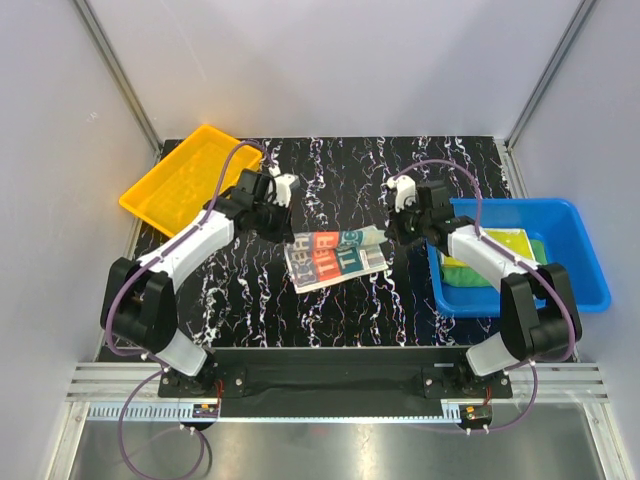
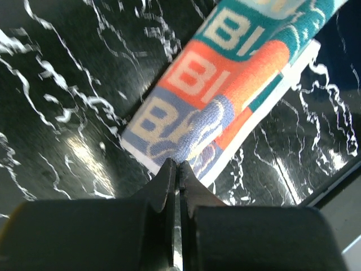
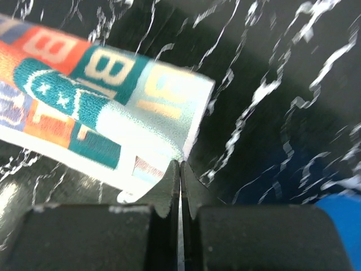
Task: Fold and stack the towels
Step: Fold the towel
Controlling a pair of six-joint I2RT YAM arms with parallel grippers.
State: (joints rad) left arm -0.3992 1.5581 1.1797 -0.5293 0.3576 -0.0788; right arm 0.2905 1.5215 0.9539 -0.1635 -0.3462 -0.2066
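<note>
Printed towel (image 1: pixel 335 260) lies folded at mid-table (image 1: pixel 330 180), long edges slightly askew to the near edge. Left gripper (image 2: pixel 176 167): fingers pressed together at the towel's far-left corner hem. Right gripper (image 3: pixel 179 165): fingers together at its far-right corner. Cannot tell whether cloth is pinched. Yellow towel (image 1: pixel 508 243) sits over green towel (image 1: pixel 462 274) in the blue bin (image 1: pixel 580 250), at the table's right edge.

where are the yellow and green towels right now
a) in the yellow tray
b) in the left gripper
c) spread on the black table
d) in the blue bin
d: the yellow towel and the green towel sit together inside the blue bin at the right.
</note>
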